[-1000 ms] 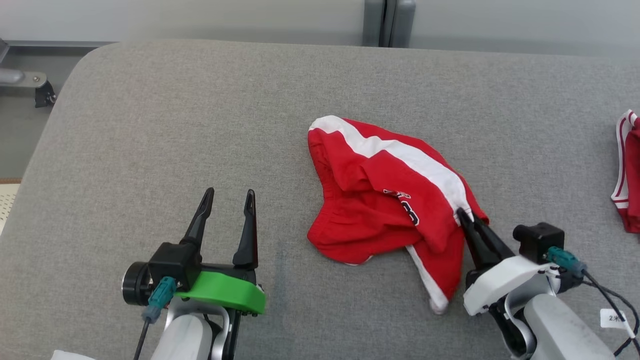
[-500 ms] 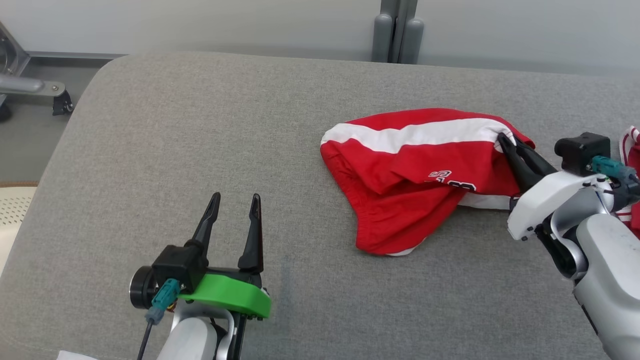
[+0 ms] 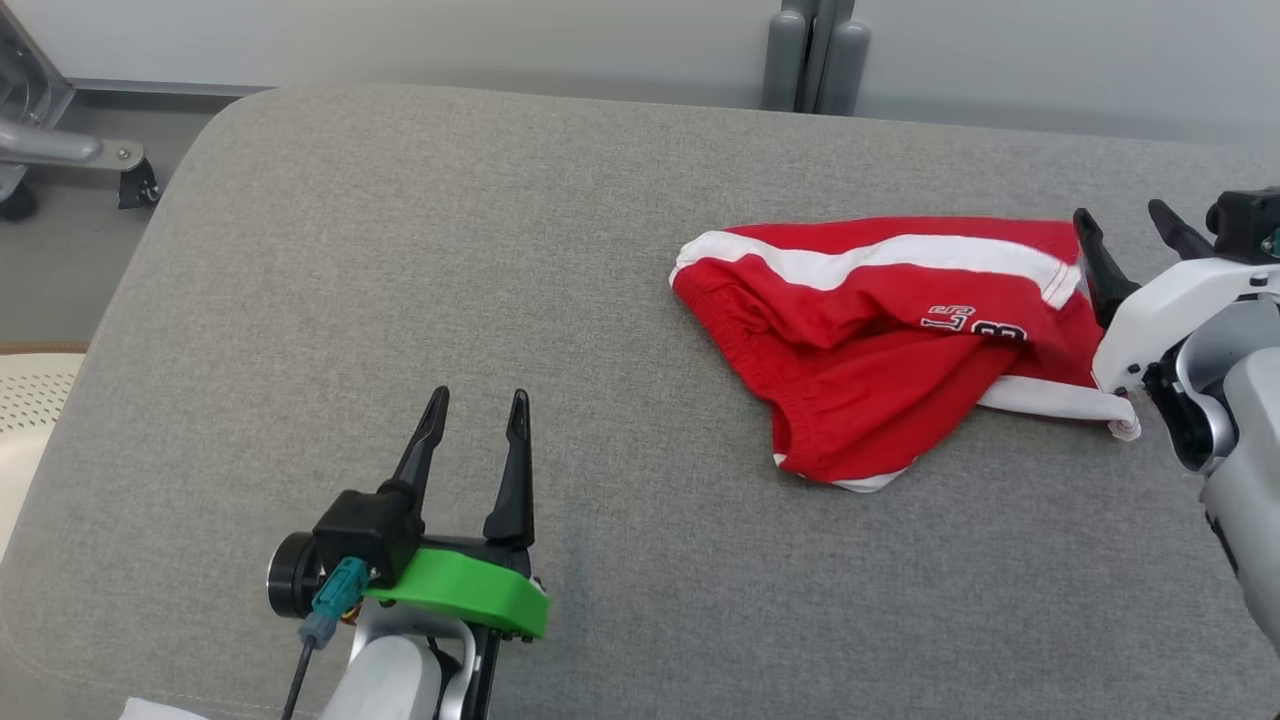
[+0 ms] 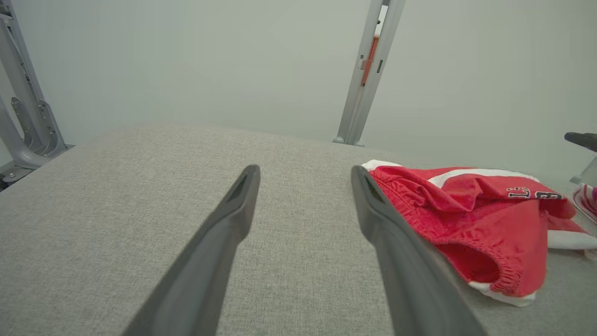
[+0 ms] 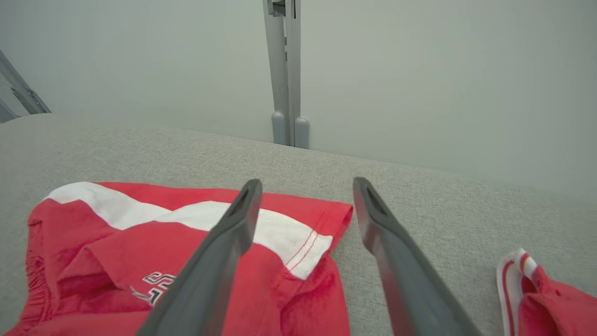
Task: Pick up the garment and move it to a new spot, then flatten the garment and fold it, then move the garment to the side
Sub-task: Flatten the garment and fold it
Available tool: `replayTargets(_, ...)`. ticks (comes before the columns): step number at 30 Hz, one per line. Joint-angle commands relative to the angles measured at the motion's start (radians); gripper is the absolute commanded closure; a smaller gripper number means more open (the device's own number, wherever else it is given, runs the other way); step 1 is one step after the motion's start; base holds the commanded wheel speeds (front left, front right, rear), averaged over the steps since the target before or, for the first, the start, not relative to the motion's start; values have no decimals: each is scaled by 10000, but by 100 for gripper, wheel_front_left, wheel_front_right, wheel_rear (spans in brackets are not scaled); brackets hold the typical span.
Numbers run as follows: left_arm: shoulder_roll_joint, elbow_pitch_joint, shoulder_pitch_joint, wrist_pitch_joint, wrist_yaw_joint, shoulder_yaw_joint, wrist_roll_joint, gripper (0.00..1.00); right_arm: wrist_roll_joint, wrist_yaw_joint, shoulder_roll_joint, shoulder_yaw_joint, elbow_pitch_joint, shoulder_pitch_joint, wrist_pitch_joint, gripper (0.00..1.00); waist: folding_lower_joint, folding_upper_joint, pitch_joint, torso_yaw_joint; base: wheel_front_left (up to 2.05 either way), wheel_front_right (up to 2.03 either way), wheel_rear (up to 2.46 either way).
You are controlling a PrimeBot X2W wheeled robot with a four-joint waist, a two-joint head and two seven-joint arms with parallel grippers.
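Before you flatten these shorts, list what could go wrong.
1. The red shorts lie bunched, with layers folded over each other; pressing now may set creases in.
2. The open right fingers sit at the hem corner; a sweep could drag the cloth.
3. A second red garment lies close on the right and might get snagged.

Grey fabric table (image 3: 400,250) with another red-and-white cloth (image 5: 545,298), grey post (image 3: 815,50) behind
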Motion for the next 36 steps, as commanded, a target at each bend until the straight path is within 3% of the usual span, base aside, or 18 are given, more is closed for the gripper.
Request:
replayTargets(1, 16, 10, -105, -22, 38, -33, -13, 0, -117, -14, 203, -20, 259, -131, -166, 0, 0, 0, -33, -46, 0, 0, 0)
replayTargets(8, 17, 8, 62, -20, -25, 10, 97, 0, -132, -15, 364, 201, 449, 357, -1277, 0, 0, 0, -320, -403, 0, 0, 0)
replayTargets(15, 17, -338, 308, -18, -231, 108, 33, 0, 102, -15, 411, -24, -1017, 1895, -2019, 0, 0, 0, -577, -976, 0, 0, 0)
replayTargets(25, 18, -619, 561, -9, -467, 13, -187, 0, -709, -14, 1527, -1675, -4001, 4870, -2091, 0, 0, 0, -623, -1658, 0, 0, 0)
replayTargets(36, 21, -99, 341, -11, -737, -246, 139, 0, -1253, -14, 2082, -2036, -4508, 5248, -2095, 0, 0, 0, -281, -2058, 0, 0, 0)
